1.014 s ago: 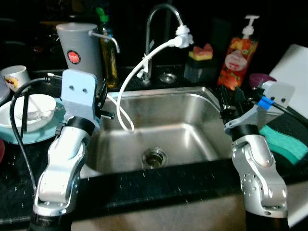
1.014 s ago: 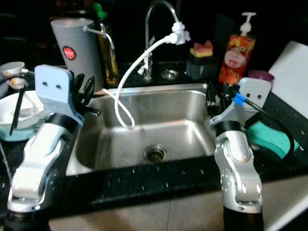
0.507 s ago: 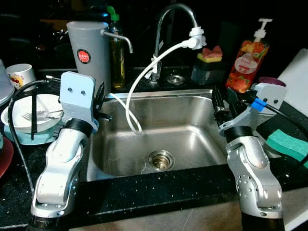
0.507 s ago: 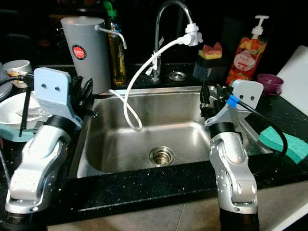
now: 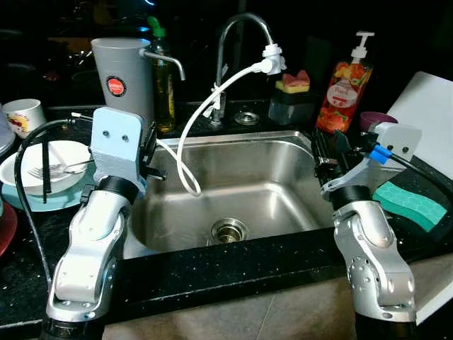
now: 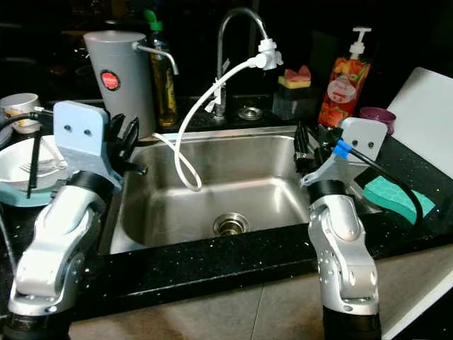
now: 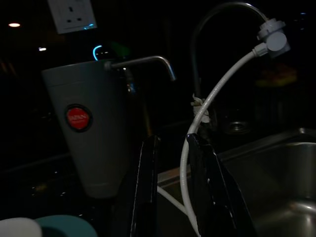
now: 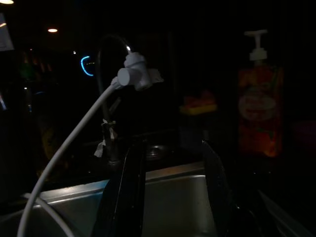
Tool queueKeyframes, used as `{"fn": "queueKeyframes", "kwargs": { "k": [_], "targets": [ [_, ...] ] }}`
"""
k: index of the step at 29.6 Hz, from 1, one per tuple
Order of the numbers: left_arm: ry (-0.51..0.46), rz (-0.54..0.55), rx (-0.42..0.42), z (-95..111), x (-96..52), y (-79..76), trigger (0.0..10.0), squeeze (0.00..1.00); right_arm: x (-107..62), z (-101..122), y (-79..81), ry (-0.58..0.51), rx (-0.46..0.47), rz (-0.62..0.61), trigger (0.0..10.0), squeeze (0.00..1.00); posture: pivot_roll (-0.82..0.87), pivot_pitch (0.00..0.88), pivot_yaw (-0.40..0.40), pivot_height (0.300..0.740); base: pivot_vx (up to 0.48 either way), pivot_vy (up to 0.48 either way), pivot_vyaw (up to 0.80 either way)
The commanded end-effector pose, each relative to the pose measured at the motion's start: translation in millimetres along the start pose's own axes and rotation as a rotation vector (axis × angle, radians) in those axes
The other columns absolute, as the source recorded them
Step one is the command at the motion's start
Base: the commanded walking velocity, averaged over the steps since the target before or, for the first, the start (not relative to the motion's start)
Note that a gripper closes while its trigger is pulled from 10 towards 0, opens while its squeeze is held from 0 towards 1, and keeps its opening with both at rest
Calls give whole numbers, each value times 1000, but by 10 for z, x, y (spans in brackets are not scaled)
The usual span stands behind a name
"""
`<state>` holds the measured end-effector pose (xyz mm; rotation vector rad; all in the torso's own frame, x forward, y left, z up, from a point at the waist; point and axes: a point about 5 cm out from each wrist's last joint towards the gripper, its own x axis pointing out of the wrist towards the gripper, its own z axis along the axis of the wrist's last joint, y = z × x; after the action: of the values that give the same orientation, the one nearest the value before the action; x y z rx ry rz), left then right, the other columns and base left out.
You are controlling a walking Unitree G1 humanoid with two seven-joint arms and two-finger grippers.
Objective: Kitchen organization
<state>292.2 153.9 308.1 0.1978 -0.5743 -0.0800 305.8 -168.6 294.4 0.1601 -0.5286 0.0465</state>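
Your left gripper (image 7: 173,197): fingers slightly parted, holding nothing, raised at sink's left rim. White hose (image 5: 212,106) passes just beside them, dropping from faucet (image 5: 241,28) into sink (image 5: 241,191).

Your right gripper (image 8: 170,192): fingers wider apart, empty, poised over sink's right rim.

Sink basin bare steel, drain (image 5: 228,230) at centre.

Left on surface (image 5: 212,262): grey dispenser (image 5: 127,78), oil bottle (image 5: 163,85), white bowl with fork (image 5: 42,166), mug (image 5: 21,117).

Right: orange soap pump (image 5: 347,85), green sponge (image 5: 407,202), white board (image 5: 428,106).
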Motion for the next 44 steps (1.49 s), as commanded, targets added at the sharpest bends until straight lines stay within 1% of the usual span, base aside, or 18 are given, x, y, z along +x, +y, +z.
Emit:
{"fn": "queueKeyframes", "kwargs": {
  "k": [1,23,25,44],
  "targets": [
    [9,-14,16,-4,-20,-13,10000,0,-15,-4,-21,0,1,-8,10000,0,63,138,-42,740,0,0,0],
    [20,-9,20,-17,-23,-18,10000,0,-24,-19,-10,14,9,-12,10000,0,64,142,-40,740,0,0,0],
    [21,-9,19,-19,-23,-20,10000,0,-24,-34,-23,26,29,-17,10000,0,64,142,-40,740,0,0,0],
    [25,-18,16,-25,-25,-39,10000,0,-22,-51,-56,46,30,-40,10000,0,63,144,-36,740,0,0,776]
  ]
}}
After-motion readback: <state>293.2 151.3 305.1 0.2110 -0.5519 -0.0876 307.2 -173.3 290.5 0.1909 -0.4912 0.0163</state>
